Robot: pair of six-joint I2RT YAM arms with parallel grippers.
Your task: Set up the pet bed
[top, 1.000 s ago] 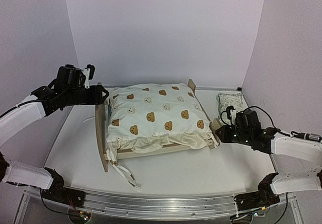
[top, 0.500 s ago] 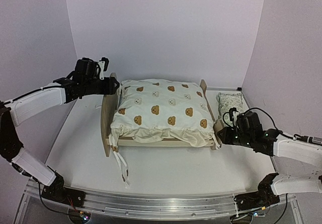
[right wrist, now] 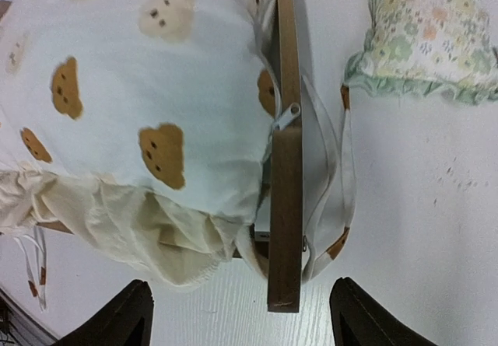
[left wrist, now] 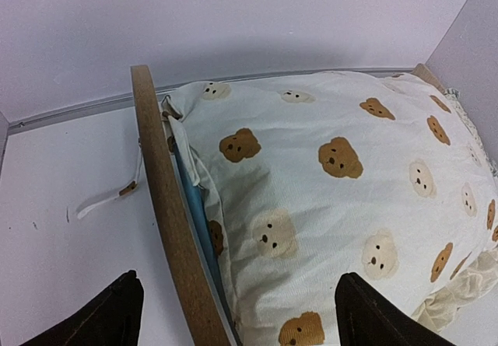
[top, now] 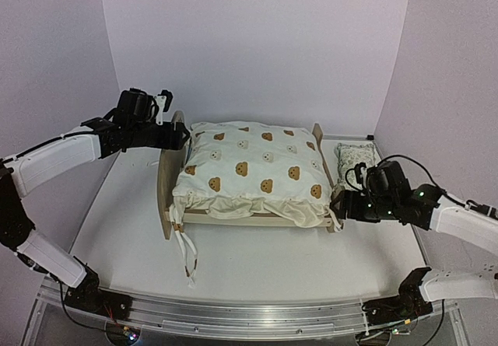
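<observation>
The bed (top: 233, 220) is sitting on the table (top: 257, 260), headboard (left wrist: 163, 221) to the left, with the bear quilt (top: 253, 167) lying over it (a blue strip of mattress (left wrist: 196, 214) is showing beside the headboard). The left gripper (left wrist: 237, 311) is hanging open, its fingers (left wrist: 109, 319) either side of the headboard's edge. The right gripper (right wrist: 241, 311) is standing open too, flanking the footboard (right wrist: 285, 198) at its near end. The pillow (top: 354, 157) is lying just beyond the footboard.
</observation>
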